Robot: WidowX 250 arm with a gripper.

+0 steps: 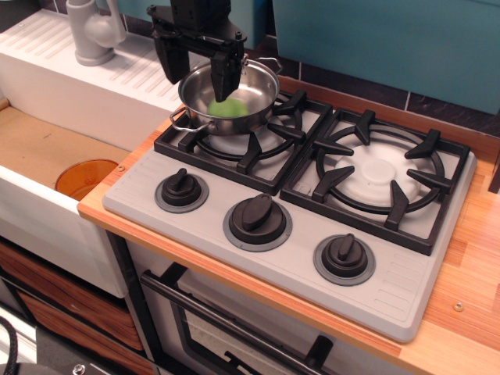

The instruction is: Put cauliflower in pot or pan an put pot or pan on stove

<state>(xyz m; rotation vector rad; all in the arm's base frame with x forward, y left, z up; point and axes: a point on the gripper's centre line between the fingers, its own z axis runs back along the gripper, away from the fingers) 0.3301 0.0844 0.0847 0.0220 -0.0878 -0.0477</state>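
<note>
The cauliflower [227, 107] lies in the pot [254, 100] on the stove's [391, 297] back-left burner, the gripper [197, 72] is spread empty above, so only retreating seems left.

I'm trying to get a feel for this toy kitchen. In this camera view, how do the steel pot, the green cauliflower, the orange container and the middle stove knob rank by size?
1. Steel pot
2. Orange container, partly hidden by the sink wall, so its rank is unsure
3. Middle knob, nearer the camera
4. Cauliflower, partly hidden behind a gripper finger
</note>
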